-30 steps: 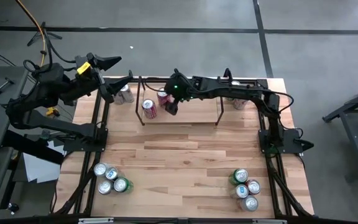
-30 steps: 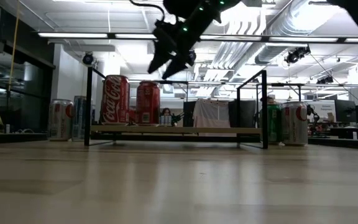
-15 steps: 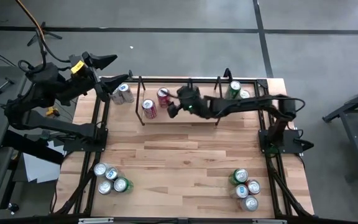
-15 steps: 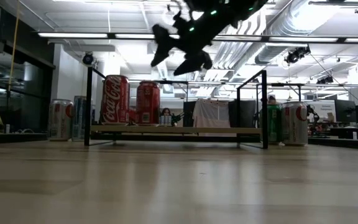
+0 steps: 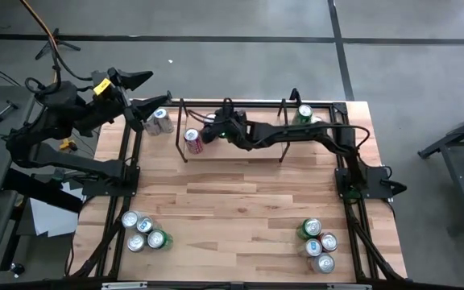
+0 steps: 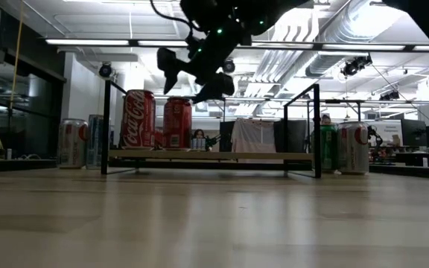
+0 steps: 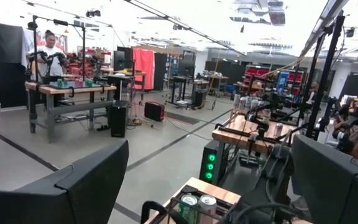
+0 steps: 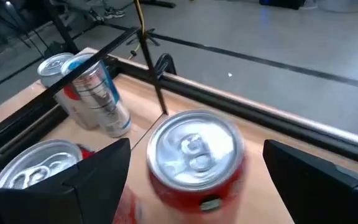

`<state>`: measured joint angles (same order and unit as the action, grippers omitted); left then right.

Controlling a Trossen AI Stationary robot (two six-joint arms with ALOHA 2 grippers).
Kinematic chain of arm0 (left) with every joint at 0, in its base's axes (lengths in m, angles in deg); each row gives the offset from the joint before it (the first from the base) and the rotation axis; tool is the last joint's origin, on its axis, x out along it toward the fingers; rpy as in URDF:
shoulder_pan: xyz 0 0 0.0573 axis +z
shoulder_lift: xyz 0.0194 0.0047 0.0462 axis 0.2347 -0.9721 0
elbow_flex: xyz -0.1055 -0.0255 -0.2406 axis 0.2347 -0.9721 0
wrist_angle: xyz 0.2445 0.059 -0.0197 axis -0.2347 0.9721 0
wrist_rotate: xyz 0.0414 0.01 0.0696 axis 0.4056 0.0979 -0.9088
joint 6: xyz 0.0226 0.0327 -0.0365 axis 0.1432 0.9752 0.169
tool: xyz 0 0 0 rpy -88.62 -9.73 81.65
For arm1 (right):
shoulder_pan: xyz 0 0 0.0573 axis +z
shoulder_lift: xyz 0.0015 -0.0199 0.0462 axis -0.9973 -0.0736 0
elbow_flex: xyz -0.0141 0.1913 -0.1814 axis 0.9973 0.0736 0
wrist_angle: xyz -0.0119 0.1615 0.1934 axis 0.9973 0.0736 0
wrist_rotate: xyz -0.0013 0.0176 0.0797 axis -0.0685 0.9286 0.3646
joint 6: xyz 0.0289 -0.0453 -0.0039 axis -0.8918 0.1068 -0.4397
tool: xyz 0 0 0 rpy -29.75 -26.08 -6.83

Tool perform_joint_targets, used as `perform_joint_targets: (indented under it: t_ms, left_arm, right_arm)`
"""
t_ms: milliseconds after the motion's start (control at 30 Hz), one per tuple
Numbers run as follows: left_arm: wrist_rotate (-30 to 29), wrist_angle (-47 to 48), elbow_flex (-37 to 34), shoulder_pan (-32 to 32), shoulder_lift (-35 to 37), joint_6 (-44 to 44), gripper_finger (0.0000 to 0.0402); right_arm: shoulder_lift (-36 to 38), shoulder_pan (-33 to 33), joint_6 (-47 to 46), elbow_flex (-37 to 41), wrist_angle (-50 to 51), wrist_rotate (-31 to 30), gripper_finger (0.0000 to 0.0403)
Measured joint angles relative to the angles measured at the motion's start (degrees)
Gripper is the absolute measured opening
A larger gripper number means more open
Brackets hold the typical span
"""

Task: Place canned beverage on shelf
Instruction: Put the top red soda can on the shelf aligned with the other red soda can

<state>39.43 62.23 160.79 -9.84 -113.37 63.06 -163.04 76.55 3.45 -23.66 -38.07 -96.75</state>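
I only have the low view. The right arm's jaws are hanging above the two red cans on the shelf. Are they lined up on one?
Observer: Yes. In the right wrist view the red can sits centred between the right gripper's open jaws.
Operator: Where's the left arm?
Observer: The left gripper is raised beyond the table's far left corner, open and empty.
Operator: Any cans in reserve?
Observer: Four cans by the near left corner, another four near right.
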Motion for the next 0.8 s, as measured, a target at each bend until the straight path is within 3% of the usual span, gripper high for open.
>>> perform_joint_targets:
  t_ms: [300, 800]
  left_arm:
    - [-0.03, -0.02, 0.00, 0.00, 0.00, 0.01, 0.0367]
    - [-0.06, -0.39, 0.00, 0.00, 0.00, 0.37, 0.0367]
  right_arm:
    - [-1.55, -0.11, -2.13, -1.44, 1.12, -1.50, 0.0353]
    - [-4.32, -0.51, 0.49, -1.35, 0.00, 1.01, 0.0352]
